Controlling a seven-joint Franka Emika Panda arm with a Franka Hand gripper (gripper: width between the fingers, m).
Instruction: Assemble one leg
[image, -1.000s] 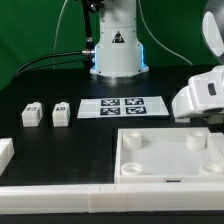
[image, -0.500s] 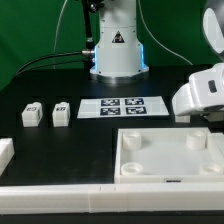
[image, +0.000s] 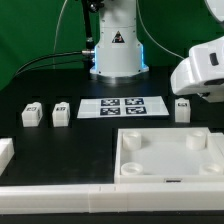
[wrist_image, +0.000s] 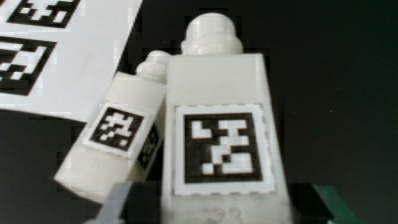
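Jaws are clamped on a small white plastic leg (wrist_image: 221, 120) with a black-and-white square tag, so it's up off the black desk (image: 60, 140). A twin leg (wrist_image: 111, 135) lies just beside it, near the flat white marker board (image: 122, 106). Two spare legs (image: 32, 115) (image: 62, 113) sit off toward the exterior view's left.

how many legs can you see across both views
4: one leg and a second leg at the exterior view's left of the marker board, a third leg at its right, a fourth leg in the gripper, hidden from the exterior view.
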